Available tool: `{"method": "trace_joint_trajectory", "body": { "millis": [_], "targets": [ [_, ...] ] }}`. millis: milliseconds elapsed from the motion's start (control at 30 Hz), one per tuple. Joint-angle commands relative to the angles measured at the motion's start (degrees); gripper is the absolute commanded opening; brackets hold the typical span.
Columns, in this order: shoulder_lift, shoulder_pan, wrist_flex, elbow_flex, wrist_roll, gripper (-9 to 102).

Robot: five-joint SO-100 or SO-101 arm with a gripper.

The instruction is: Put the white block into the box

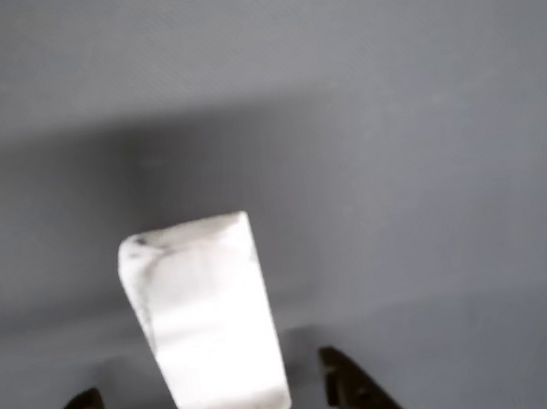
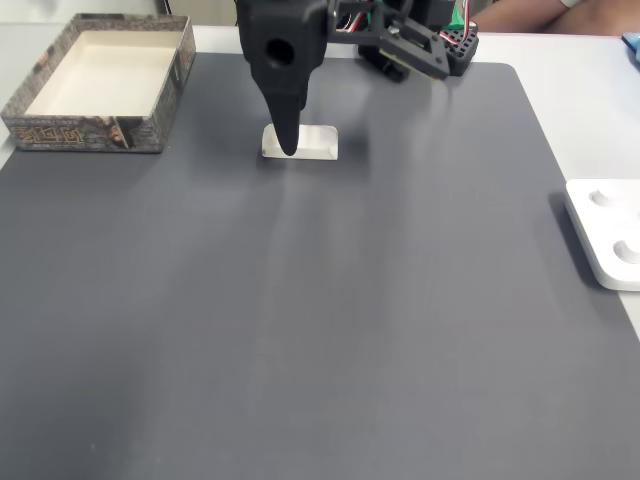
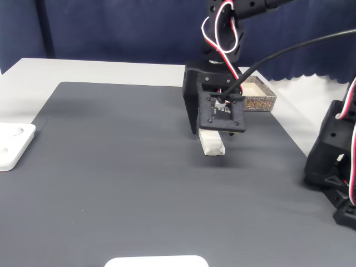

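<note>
Fingertips of the gripper (image 1: 214, 404) showed as two dark points at the bottom of the other view, spread apart, with the white block (image 1: 206, 319) lying between and beyond them on the dark grey mat (image 1: 427, 144). The jaws stood open on either side of the block's near end, and neither tip could be seen pressing on it. The block lay slightly tilted in that view, its far end toward the upper left.

In a fixed view from the front, the gripper (image 2: 287, 148) pointed straight down over the white block (image 2: 310, 142), one black finger (image 2: 286, 120) covering part of the block's left half. The block lay flat on the mat (image 2: 300, 320) near its far edge. The box (image 2: 100, 85), with cream inner walls and a speckled patterned rim, sat at the mat's far left corner, well apart from the block. A flat white plastic device (image 2: 606, 230) rested at the mat's right edge.

In a fixed view from the opposite side, the white block (image 3: 212, 143) lay just under the black wrist housing (image 3: 219, 108), and the box (image 3: 258, 95) showed behind the arm.
</note>
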Motion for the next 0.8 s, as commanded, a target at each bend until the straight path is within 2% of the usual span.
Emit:
{"method": "trace_joint_trajectory", "body": {
  "millis": [0,767],
  "targets": [
    [0.44,0.79,-0.88,0.53,-0.18,31],
    [0.53,1.14,-3.43,3.08,1.14,31]
  ]
}}
